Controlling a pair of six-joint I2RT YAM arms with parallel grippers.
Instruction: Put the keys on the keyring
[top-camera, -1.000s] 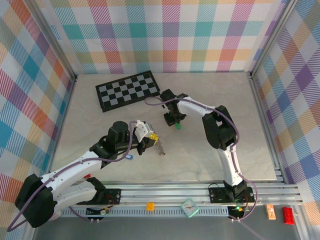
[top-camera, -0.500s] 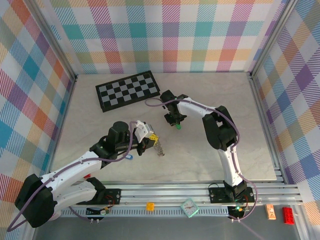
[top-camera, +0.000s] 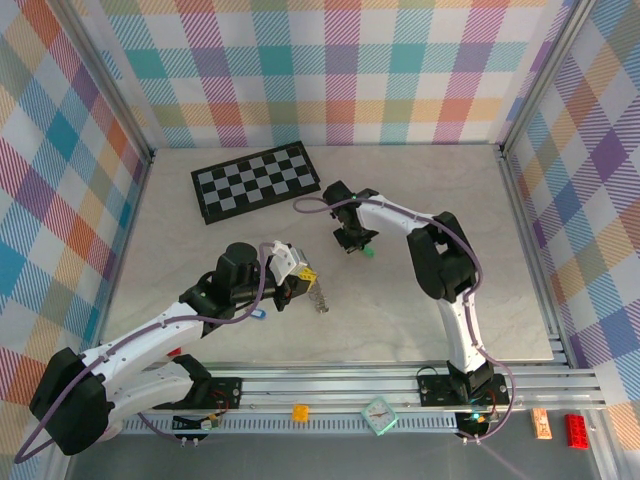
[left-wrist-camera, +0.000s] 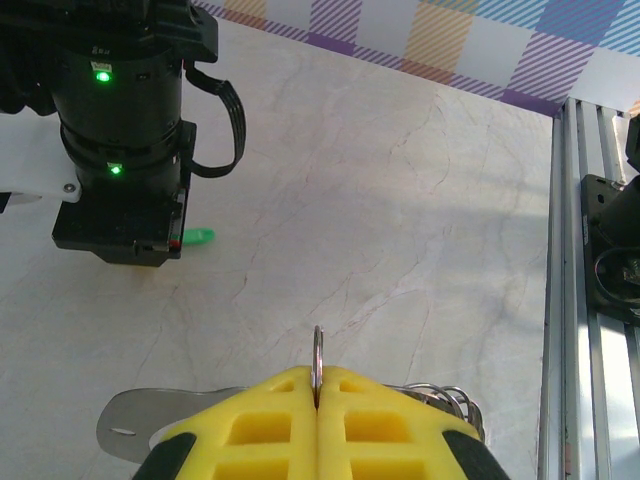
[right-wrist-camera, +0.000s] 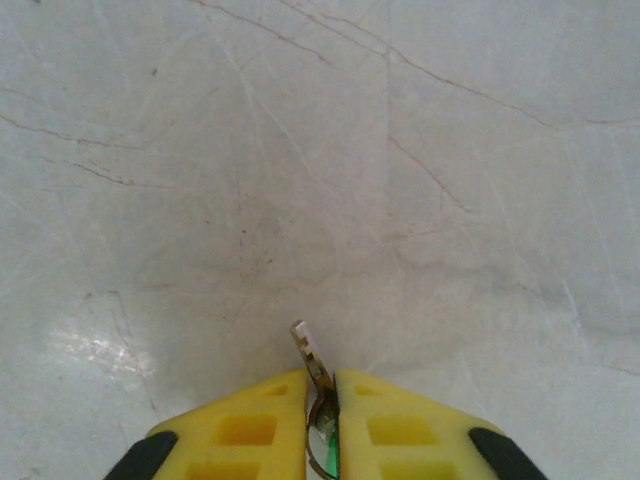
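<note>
While pinched near its head by the right end effector (right-wrist-camera: 322, 380), the green key (right-wrist-camera: 310, 350) is judged light and slippery (blade exposed).

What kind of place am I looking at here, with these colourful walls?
Likely a robot test booth: a left arm and right arm bolted to a metal rail, with plaid screen walls enclosing a marble-look table.

From here the table (right-wrist-camera: 300, 150) reads as pale marble-look stone or laminate, smooth, finely veined, with a soft sheen. On the right gripper (right-wrist-camera: 322, 380) and the left gripper (left-wrist-camera: 317, 385) the fingers (right-wrist-camera: 250, 430) look like matt yellow moulded plastic. I see the keyring (left-wrist-camera: 317, 350) as thin, bright polished metal. The green key (right-wrist-camera: 312, 350) has a dull silvery metal blade and a glossy plastic head. The rail (left-wrist-camera: 562, 250) looks like brushed aluminium.
</note>
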